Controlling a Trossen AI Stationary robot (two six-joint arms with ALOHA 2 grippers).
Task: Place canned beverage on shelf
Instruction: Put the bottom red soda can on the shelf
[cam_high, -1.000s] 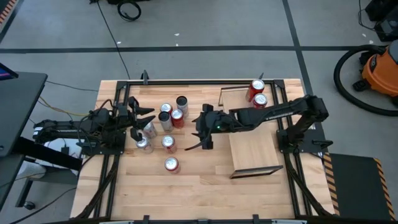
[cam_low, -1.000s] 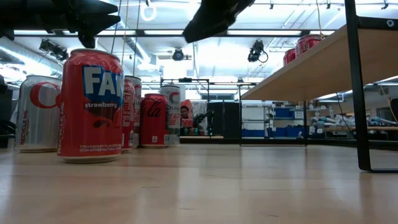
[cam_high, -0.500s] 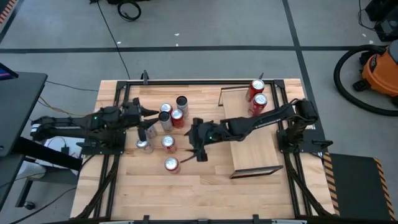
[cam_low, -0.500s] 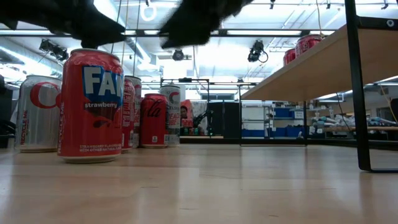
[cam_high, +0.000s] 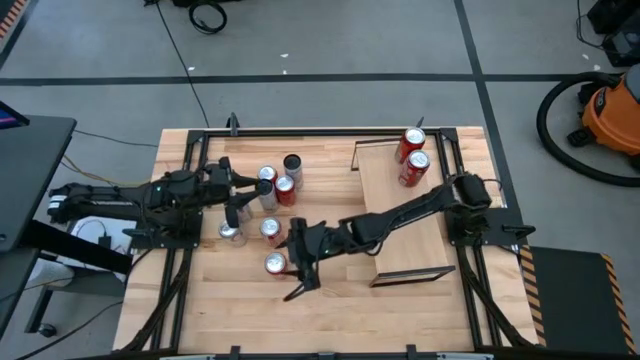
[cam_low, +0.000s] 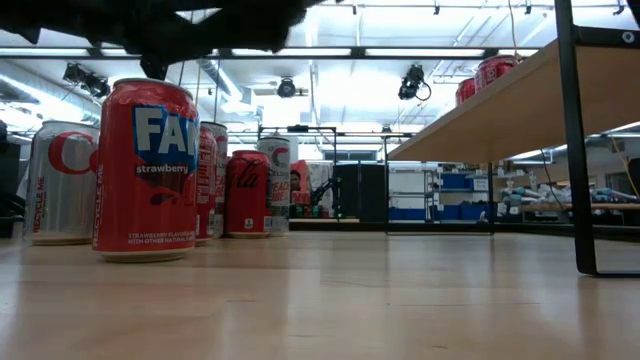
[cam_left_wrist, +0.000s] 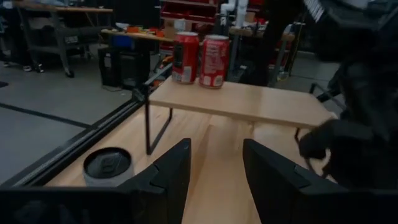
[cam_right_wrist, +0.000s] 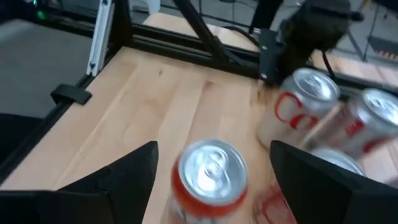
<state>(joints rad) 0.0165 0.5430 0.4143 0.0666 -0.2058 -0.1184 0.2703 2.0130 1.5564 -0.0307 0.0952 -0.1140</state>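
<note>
Now the right gripper (cam_high: 293, 270) hangs over the near can (cam_high: 276, 264), the red one standing alone nearest the front edge of the table (cam_high: 330, 310). Its fingers are spread apart with nothing between them, and the right wrist view shows that can (cam_right_wrist: 210, 177) centred in the gap, top up, so the pose reads as lining up for a grasp from above. The arm stretches low across the table from its base beside the shelf (cam_high: 400, 215), which suits a short carry back.

Two red cans (cam_high: 412, 153) already stand at the shelf's far end, leaving most of the board bare for more.

The left gripper (cam_high: 236, 196) hovers well above the cluster of cans (cam_high: 268, 190) on the table's left side; its fingers (cam_left_wrist: 171, 174) are parted and empty, apparently waiting near its own next pick. A dark-topped can (cam_left_wrist: 108, 167) stands just ahead of it.
</note>
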